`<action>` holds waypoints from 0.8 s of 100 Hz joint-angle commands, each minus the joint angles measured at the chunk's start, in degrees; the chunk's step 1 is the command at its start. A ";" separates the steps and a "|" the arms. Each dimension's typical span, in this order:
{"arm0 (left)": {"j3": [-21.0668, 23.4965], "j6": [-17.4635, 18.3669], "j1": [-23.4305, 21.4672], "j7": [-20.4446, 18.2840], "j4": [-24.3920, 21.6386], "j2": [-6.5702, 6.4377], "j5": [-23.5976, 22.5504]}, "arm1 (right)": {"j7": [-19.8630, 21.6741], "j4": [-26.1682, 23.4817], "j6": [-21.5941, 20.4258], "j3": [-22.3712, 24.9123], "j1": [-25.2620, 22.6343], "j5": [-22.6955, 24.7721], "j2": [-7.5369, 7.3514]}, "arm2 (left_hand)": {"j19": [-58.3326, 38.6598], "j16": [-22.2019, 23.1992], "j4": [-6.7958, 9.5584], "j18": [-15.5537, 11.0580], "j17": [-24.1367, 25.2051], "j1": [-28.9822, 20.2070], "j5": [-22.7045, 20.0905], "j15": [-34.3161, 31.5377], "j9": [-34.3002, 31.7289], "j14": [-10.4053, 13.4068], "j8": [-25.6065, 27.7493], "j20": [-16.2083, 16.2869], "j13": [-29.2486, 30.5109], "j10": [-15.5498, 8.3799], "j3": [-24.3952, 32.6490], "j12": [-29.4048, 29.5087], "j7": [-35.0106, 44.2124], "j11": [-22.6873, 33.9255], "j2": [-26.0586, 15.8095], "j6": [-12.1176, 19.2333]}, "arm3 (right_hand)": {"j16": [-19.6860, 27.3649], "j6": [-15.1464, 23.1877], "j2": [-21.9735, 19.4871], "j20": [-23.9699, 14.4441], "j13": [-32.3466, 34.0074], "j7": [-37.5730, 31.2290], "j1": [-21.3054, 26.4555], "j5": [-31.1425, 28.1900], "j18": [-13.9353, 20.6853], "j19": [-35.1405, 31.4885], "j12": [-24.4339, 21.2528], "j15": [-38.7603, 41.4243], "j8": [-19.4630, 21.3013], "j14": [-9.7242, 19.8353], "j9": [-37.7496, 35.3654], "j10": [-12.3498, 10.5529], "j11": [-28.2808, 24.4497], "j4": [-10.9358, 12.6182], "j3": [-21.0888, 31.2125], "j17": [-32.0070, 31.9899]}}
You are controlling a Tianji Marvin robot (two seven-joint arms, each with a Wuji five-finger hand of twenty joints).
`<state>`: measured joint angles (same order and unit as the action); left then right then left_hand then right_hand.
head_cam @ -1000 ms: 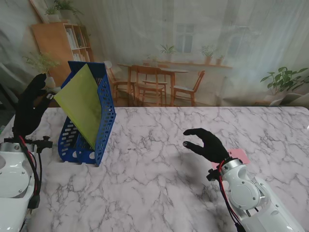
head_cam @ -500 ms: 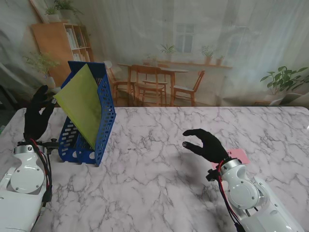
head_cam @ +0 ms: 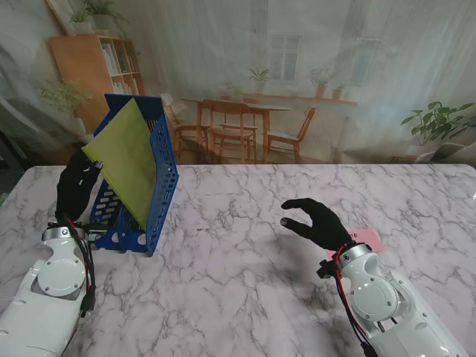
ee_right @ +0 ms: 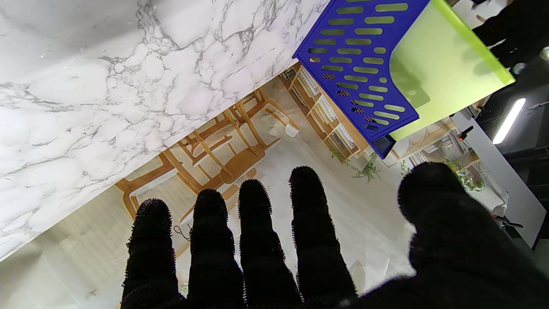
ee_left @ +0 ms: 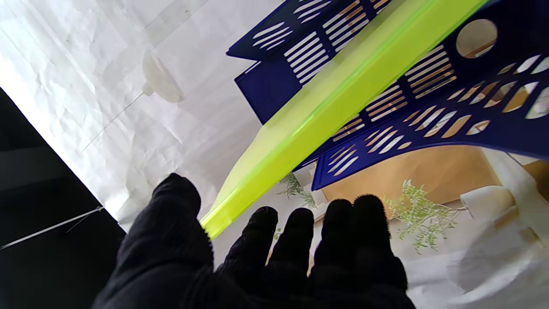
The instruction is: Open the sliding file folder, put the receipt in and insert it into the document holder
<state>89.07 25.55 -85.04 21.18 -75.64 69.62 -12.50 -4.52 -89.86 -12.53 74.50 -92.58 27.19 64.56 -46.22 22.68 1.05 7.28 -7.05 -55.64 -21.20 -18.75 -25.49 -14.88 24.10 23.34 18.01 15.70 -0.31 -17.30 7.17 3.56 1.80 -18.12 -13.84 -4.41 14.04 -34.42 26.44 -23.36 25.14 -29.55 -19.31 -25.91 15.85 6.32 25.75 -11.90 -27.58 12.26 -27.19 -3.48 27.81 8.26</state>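
Left hand (head_cam: 76, 190), fingers spread and empty, beside folder (head_cam: 128, 161) at holder's (head_cam: 159, 175) nine o'clock; looks thin, slick, light, best pinched by its jutting corner.

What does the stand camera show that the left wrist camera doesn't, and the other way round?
Only the stand view shows the right robot hand, open above the marble table, and a pink slip on the table just behind it. Only the left wrist view shows, close up, the folder's near corner between the thumb and fingers, though contact is unclear. Both show the left robot hand, the green folder and the blue document holder.
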 commanded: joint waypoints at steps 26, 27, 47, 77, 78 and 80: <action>-0.97 -2.42 -0.23 -2.93 -2.13 0.08 0.94 | 0.01 0.16 0.38 -0.02 -0.08 -0.01 0.04 | -5.23 0.54 -0.75 -2.62 -4.64 -5.05 -4.76 -3.11 -5.61 -2.07 0.98 2.22 5.22 0.53 -0.10 -0.90 2.13 0.92 -0.24 -0.23 | -0.92 1.59 -1.23 0.53 1.00 -0.36 -1.12 -0.13 -0.48 -0.58 -0.30 1.00 -1.03 0.67 -0.20 -0.74 0.21 -0.57 -0.01 -0.75; -0.98 -2.51 -0.27 -3.06 -2.29 0.04 0.91 | 0.01 0.16 0.38 -0.02 -0.08 -0.01 0.04 | -5.25 0.53 -0.74 -2.62 -4.63 -5.09 -4.81 -3.15 -5.67 -2.05 0.98 2.23 5.30 0.52 -0.11 -0.91 2.17 0.94 -0.24 -0.21 | -0.93 1.59 -1.25 0.53 1.02 -0.35 -1.11 -0.10 -0.48 -0.58 -0.30 1.01 -1.03 0.67 -0.19 -0.74 0.21 -0.57 0.00 -0.75; -1.77 -4.36 -0.48 -4.78 -4.73 -0.51 0.09 | -0.02 0.13 0.49 0.03 -0.12 -0.15 0.06 | -6.04 0.29 -0.27 -2.68 -6.19 -9.09 -5.55 -3.93 -6.59 -1.69 1.08 2.45 6.90 0.14 1.00 -1.27 3.01 1.97 -1.04 0.04 | -0.93 1.61 -1.30 0.55 1.02 -0.35 -1.09 -0.10 -0.48 -0.60 -0.31 1.02 -1.02 0.73 -0.16 -0.76 0.21 -0.57 -0.04 -0.75; -4.70 -6.91 1.17 -3.84 -3.24 -0.08 0.47 | -0.14 -0.03 0.82 0.15 -0.24 -0.20 0.10 | -6.70 -0.31 -0.04 -2.82 -7.12 -11.20 -5.52 -4.66 -3.29 -1.42 0.82 2.46 7.75 -0.65 -0.18 -0.89 4.78 10.23 -1.32 0.66 | -0.96 1.54 -1.39 0.58 1.08 -0.32 -1.01 -0.10 -0.53 -0.64 -0.31 1.04 -1.03 0.64 -0.20 -0.65 0.19 -0.56 -0.08 -0.79; -4.83 -6.99 1.25 -3.75 -3.13 -0.05 0.50 | -0.14 -0.03 0.84 0.15 -0.24 -0.20 0.10 | -6.70 -0.32 -0.03 -2.83 -7.11 -11.22 -5.48 -4.65 -3.26 -1.38 0.82 2.46 7.73 -0.67 -0.14 -0.87 4.79 10.30 -1.34 0.67 | -0.96 1.55 -1.41 0.58 1.07 -0.32 -1.00 -0.11 -0.53 -0.64 -0.31 1.04 -1.03 0.63 -0.16 -0.69 0.21 -0.56 -0.08 -0.79; -5.08 -7.17 1.39 -3.63 -2.94 0.00 0.60 | -0.13 -0.03 0.86 0.14 -0.23 -0.21 0.10 | -6.70 -0.32 -0.05 -2.79 -7.08 -11.12 -5.43 -4.66 -3.20 -1.38 0.82 2.46 7.75 -0.69 -0.17 -0.82 4.82 10.44 -1.30 0.71 | -0.96 1.63 -1.41 0.58 1.09 -0.32 -1.02 -0.12 -0.53 -0.64 -0.30 1.05 -1.03 0.66 -0.22 -0.70 0.18 -0.56 -0.10 -0.79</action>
<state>84.81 19.03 -84.20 17.83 -79.44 68.94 -12.08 -4.65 -89.86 -12.07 74.63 -92.60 27.03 64.59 -51.24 22.73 1.05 8.23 -13.19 -64.98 -26.65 -22.09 -31.18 -15.30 24.50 24.76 25.06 16.21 -0.25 -18.15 11.34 12.91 1.65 -18.36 -13.84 -4.41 14.04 -34.39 26.44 -23.36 25.14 -29.55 -19.31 -25.92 15.85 6.32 25.75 -11.90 -27.58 12.26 -27.19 -3.48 27.81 8.26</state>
